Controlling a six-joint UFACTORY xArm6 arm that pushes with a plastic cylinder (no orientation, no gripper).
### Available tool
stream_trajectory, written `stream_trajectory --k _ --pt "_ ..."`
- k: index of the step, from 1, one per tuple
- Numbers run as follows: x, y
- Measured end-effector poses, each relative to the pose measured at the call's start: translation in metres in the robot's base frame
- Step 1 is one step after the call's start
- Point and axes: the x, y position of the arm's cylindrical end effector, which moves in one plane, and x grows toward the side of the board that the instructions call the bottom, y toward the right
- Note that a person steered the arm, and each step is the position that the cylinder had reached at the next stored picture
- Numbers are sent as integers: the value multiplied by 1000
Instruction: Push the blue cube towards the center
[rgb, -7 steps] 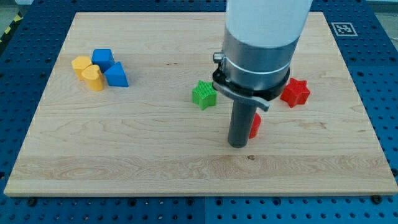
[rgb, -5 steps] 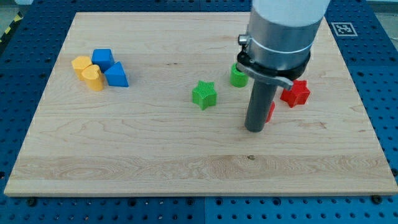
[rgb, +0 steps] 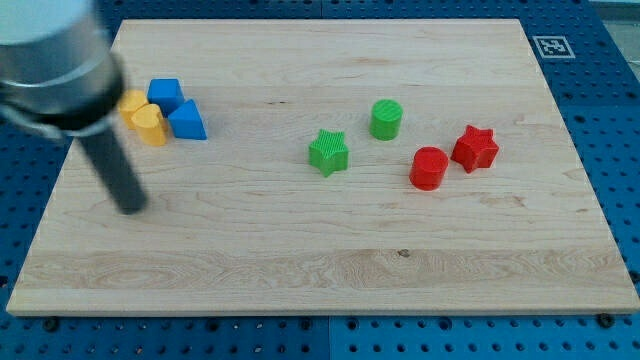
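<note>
Wooden and pale, the rectangular board (rgb: 300, 260) carries everything. Next in size, my tip (rgb: 130, 208), a bare dark rod with no jaws to spread or close, sits near the left edge, below the cluster by the top-left corner. There the blue cube (rgb: 165, 93) touches a blue wedge-shaped block (rgb: 187, 121), a yellow heart-shaped block (rgb: 150, 125) and a second yellow block (rgb: 130, 102). Pushing from here risks dragging those neighbours along, since they crowd it.

my tip (rgb: 130, 207) | jumped from centre-right to view's left | below yellow blocks (rgb: 143, 117)
</note>
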Motion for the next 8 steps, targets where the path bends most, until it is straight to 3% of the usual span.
stream_trajectory --k 1,2,4,6,8 --pt "-33 -58" --pt "-36 -60" --pt "-106 -60" --pt "-123 -52" --pt "-139 0"
